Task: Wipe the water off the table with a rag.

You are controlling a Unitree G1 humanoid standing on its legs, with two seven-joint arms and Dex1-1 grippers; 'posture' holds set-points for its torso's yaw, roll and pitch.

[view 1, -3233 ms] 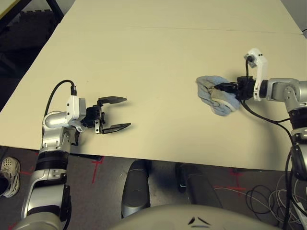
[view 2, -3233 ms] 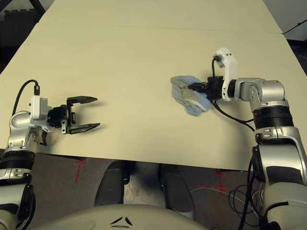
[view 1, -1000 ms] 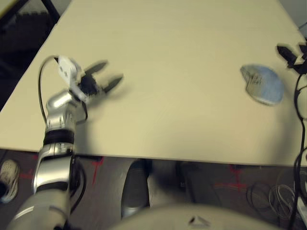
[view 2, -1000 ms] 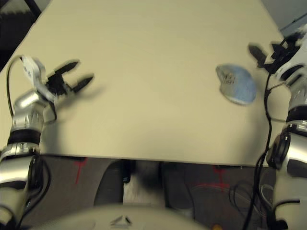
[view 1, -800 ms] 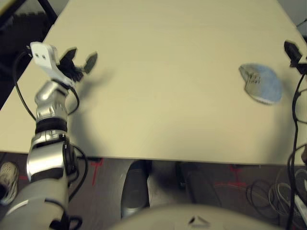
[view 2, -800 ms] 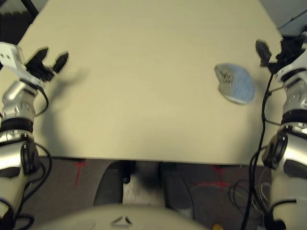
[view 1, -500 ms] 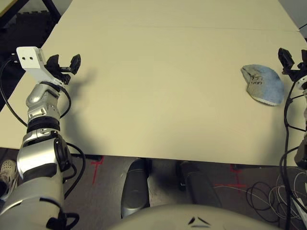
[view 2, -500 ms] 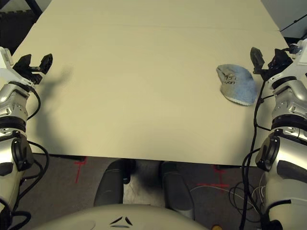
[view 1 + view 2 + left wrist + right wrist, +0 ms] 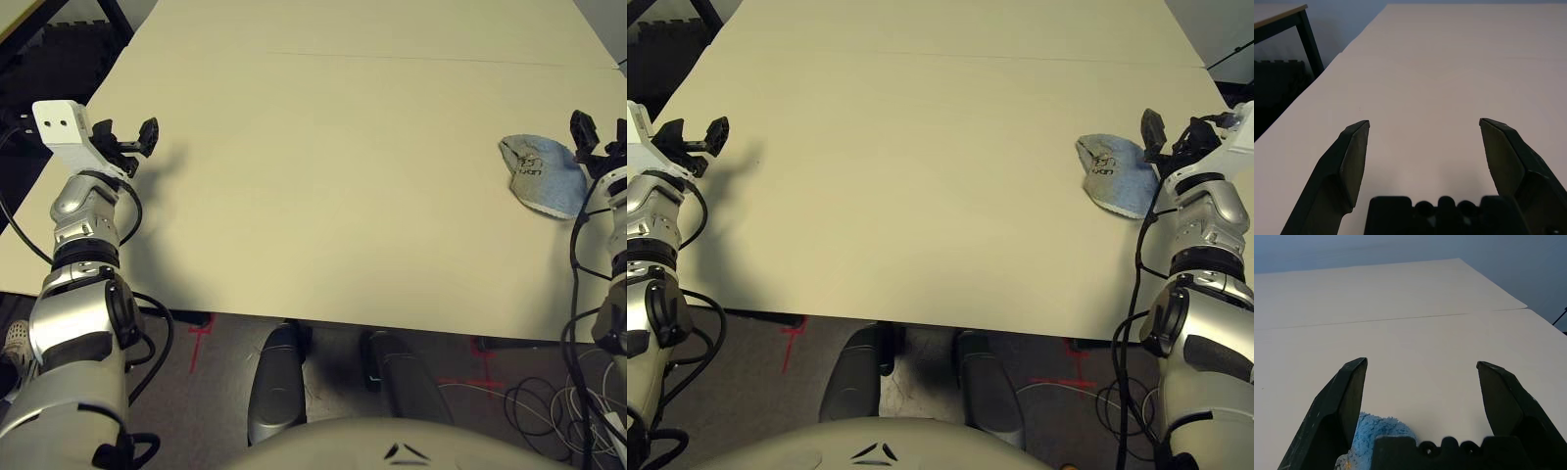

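Rag (image 9: 542, 174) lies loose on the counter (image 9: 333, 176) by the right gripper (image 9: 1176, 132) — jaws spread, empty; left gripper (image 9: 125, 147) likewise spread. No water spots visible — wiping looks done; next prob. just retract arms.

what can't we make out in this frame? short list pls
- Water: no spots can be made out on the table in the head views; too small if any remain.
- Rag: in the right wrist view, mostly hidden behind the right gripper, whose jaws stand open.
- Rag's black marks: too small to read.
- Left gripper, open: its wrist view cuts off the tabletop nearest it.
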